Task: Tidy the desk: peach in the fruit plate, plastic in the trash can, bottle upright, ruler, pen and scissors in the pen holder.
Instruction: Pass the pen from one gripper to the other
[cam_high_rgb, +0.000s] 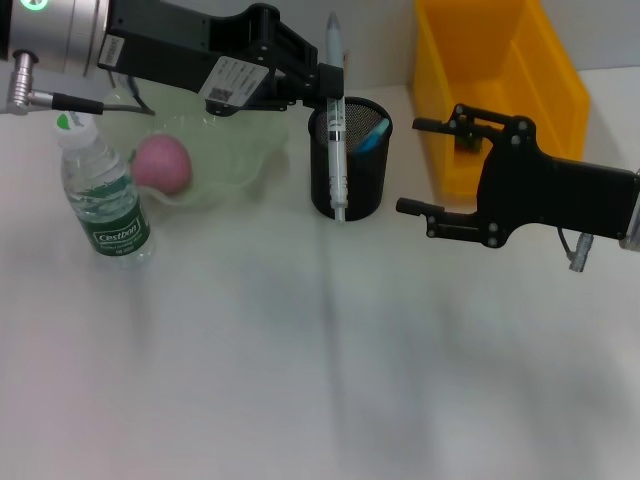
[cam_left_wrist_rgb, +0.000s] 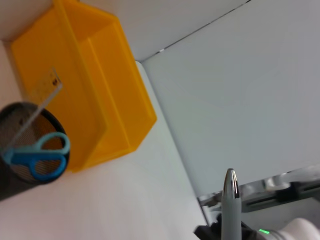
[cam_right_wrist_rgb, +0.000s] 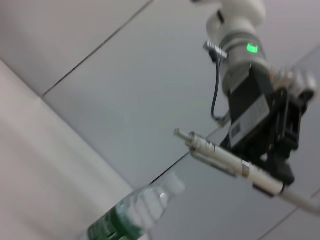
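My left gripper (cam_high_rgb: 322, 85) clamps pen (cam_high_rgb: 338, 140) tilted over holder (cam_high_rgb: 350, 160); right gripper (cam_high_rgb: 430, 165) wide, beside bin (cam_high_rgb: 495, 90).

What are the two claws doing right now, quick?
Left gripper: shut on the grey-white pen, held tilted over the black mesh pen holder.
Right gripper: open, empty, beside the yellow plastic bin.

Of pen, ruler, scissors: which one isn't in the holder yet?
The pen. The left end effector holds it tilted over the holder, while the scissors and ruler already stand inside.
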